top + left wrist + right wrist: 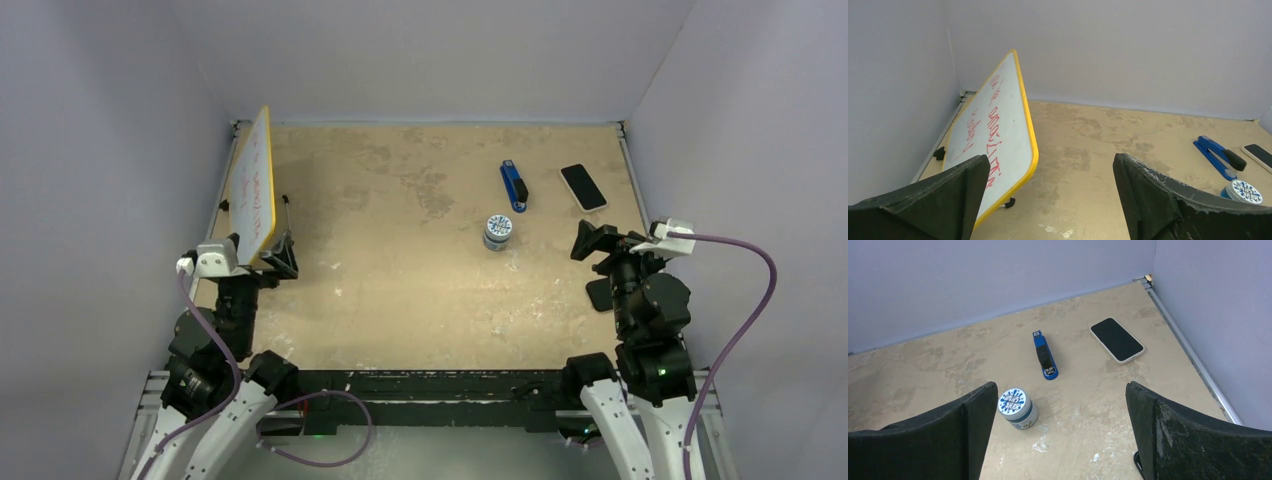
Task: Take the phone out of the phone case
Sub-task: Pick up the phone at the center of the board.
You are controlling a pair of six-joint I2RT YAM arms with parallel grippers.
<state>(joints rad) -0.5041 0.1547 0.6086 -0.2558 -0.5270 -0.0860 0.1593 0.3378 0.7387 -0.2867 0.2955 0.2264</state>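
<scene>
Phone lies screen-up beside blue stapler

Worktop: tan, mottled, pale scuffs toward the near edge. Left side: yellow-framed whiteboard on a black stand, tilted, red writing on it. Far right: blue stapler lying flat. Phone beside it, apart, dark screen up, pale rim. Small jar, blue-and-white lid, upright, near the stapler's near end.

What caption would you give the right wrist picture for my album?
Open right gripper hovers above a table with a cased phone, blue stapler and small jar.
</scene>
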